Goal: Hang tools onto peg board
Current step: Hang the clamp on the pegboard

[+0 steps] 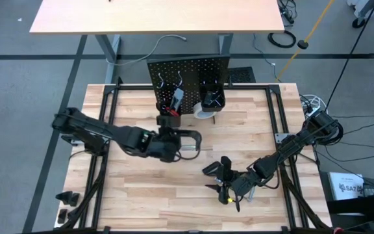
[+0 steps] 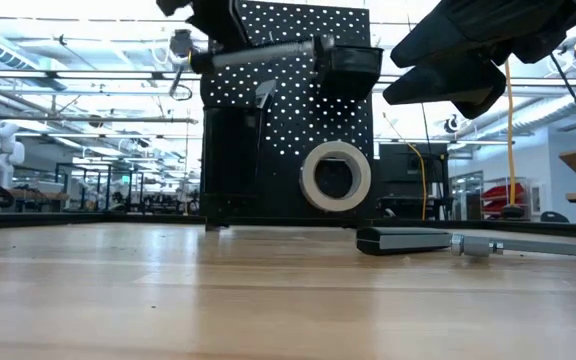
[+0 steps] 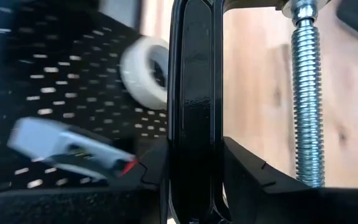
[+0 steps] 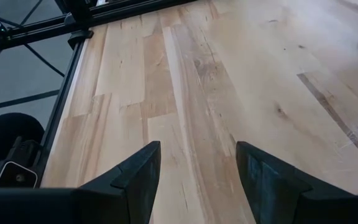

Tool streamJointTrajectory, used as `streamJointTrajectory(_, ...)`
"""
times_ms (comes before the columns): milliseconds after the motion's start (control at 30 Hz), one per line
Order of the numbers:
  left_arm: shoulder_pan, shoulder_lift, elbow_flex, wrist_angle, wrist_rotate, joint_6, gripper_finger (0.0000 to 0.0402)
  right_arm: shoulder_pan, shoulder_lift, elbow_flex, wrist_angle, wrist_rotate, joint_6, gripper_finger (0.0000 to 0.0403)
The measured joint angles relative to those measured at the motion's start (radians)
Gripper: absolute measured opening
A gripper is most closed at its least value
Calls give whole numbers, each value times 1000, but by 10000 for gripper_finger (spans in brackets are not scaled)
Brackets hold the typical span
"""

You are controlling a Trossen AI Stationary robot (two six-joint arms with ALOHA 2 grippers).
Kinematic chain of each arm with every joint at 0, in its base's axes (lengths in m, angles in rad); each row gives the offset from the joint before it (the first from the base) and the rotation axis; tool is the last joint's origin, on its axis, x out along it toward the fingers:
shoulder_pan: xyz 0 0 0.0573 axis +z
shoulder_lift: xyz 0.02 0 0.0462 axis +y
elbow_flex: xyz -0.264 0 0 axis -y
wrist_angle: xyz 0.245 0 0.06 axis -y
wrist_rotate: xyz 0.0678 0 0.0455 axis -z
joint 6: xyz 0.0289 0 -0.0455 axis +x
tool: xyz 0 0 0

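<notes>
The black peg board (image 1: 187, 71) stands upright at the table's far edge, with tools in a bin and a white tape roll (image 2: 336, 177) against its lower front. My left gripper (image 1: 176, 140) hovers just in front of the board, shut on a black C-clamp (image 1: 191, 138) with a silver screw (image 3: 306, 93). In the low view the C-clamp (image 2: 298, 55) hangs high in front of the board (image 2: 288, 120). My right gripper (image 4: 197, 180) stands open over bare wood near the table's front right (image 1: 223, 177), with nothing between its fingers. My left gripper pinches the straight back of the C-clamp's black frame (image 3: 194, 124) between its two fingers (image 3: 260, 180). The fingers lie across that bar and slant down from the table's left. The screw runs alongside, free of the fingers. The clamp is lifted clear of the table.
A grey level-like tool with a red mark (image 3: 67, 149) and a red-handled tool (image 1: 173, 104) stand in the left one of two black bins (image 1: 213, 99) at the board. A grey bar (image 2: 438, 241) lies flat to the right of the board. Open wood lies between the two arms.
</notes>
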Motion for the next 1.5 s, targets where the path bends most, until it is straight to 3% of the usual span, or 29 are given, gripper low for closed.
streamJointTrajectory(433,-43,-62,0,-15,-384,111,101,-1,0,0,1,9,0,203)
streamJointTrajectory(667,-37,-61,8,-12,-517,223,101,-3,0,0,1,10,-7,203)
streamJointTrajectory(1033,49,-108,70,-2,-518,373,101,-7,0,0,1,10,-17,203)
streamJointTrajectory(1267,129,-190,74,83,-432,491,101,-10,0,0,1,30,-35,203)
streamJointTrajectory(1500,203,-190,74,96,-363,604,101,-27,0,0,4,31,-66,203)
